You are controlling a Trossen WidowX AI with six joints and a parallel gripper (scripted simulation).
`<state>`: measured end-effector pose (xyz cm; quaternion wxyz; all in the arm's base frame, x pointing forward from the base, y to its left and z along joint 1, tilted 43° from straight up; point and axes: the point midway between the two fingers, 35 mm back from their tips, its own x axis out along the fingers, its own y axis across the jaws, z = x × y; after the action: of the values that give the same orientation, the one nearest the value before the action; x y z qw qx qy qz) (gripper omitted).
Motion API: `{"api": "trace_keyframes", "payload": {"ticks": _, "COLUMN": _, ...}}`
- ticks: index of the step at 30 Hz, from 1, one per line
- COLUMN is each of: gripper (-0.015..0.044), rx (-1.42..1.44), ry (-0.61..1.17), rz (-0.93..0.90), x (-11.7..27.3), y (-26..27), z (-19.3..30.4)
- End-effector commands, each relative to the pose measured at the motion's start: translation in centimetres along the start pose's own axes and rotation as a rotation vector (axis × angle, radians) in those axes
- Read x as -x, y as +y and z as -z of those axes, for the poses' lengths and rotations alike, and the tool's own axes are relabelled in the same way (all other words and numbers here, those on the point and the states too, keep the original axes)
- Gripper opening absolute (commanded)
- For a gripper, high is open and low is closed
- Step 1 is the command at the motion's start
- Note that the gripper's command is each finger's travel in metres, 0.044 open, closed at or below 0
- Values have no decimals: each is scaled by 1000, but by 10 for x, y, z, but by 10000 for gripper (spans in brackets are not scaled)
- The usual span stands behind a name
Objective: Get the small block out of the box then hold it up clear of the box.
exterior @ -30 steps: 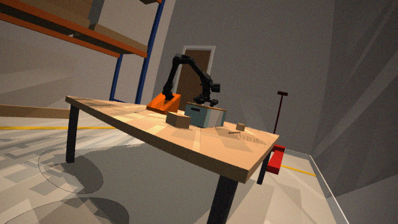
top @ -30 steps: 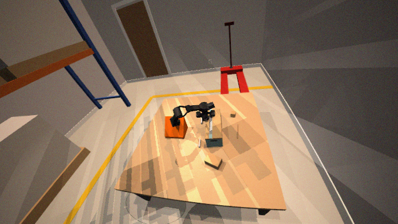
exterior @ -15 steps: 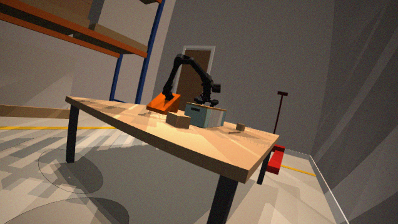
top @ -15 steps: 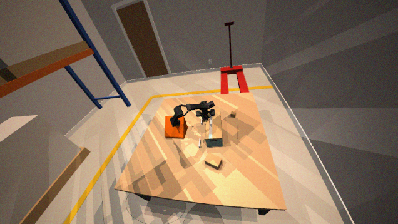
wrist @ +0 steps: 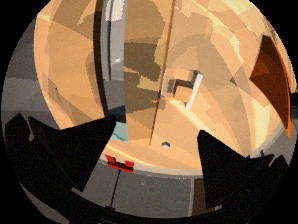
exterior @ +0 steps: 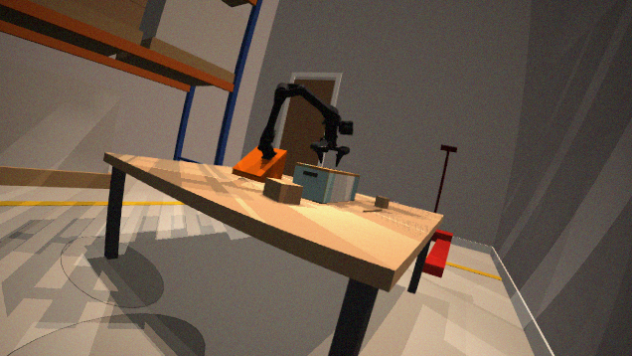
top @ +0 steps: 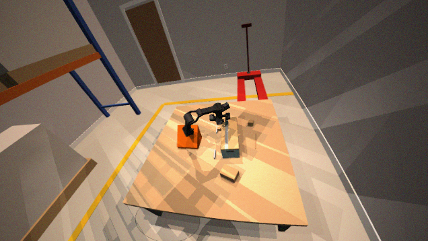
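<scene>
The box (top: 234, 136) (exterior: 312, 185) (wrist: 142, 112) stands upright on the table, with teal ends, a wood-coloured top and a clear front. My gripper (top: 225, 123) (exterior: 329, 163) (wrist: 157, 127) is open and empty, pointing down above the far part of the box. A small wood-coloured block (wrist: 183, 94) appears to lie on the table just outside the box's long side, beside a short white bar (wrist: 194, 91); in the top view it is only a tiny brown spot. The shelf and the box's inside cannot be made out clearly.
A larger wooden block (top: 229, 173) (exterior: 282, 190) lies off the box's near end. A small brown cube (top: 250, 123) (exterior: 382, 202) and a thin stick (top: 256, 141) (exterior: 372, 211) lie on the side away from the orange arm base (top: 188, 137) (exterior: 263, 162). Another white bar (top: 215, 154) lies nearby.
</scene>
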<state>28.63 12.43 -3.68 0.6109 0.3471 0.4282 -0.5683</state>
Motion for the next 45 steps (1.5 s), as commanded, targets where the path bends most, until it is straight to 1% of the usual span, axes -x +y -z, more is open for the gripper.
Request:
{"api": "trace_keyframes", "payload": {"ticks": 1, "gripper": 374, "rx": 12, "ry": 2, "rz": -9, "x": 0, "y": 1, "z": 1}}
{"api": "trace_keyframes", "payload": {"ticks": 2, "gripper": 348, "rx": 47, "ry": 8, "rz": -37, "x": 1, "y": 2, "z": 5}}
{"api": "trace_keyframes", "payload": {"ticks": 4, "gripper": 295, "rx": 235, "ry": -8, "rz": -63, "x": 1, "y": 2, "z": 10}}
{"api": "trace_keyframes", "payload": {"ticks": 5, "gripper": 285, "rx": 342, "ry": -22, "rz": -67, "x": 1, "y": 0, "z": 11}}
{"api": "trace_keyframes", "payload": {"ticks": 11, "gripper": 285, "rx": 984, "ry": -111, "rz": -66, "x": 0, "y": -6, "z": 17}}
{"api": "trace_keyframes", "payload": {"ticks": 17, "gripper": 285, "rx": 1622, "ry": -209, "rz": -21, "x": -1, "y": -13, "z": 22}}
{"api": "trace_keyframes", "payload": {"ticks": 30, "gripper": 285, "rx": 2334, "ry": -331, "rz": 102, "x": -1, "y": -22, "z": 29}}
{"api": "trace_keyframes", "payload": {"ticks": 39, "gripper": 285, "rx": 2807, "ry": -402, "rz": 242, "x": -1, "y": -27, "z": 33}}
{"api": "trace_keyframes", "payload": {"ticks": 45, "gripper": 285, "rx": 3116, "ry": -441, "rz": 371, "x": -1, "y": -30, "z": 35}}
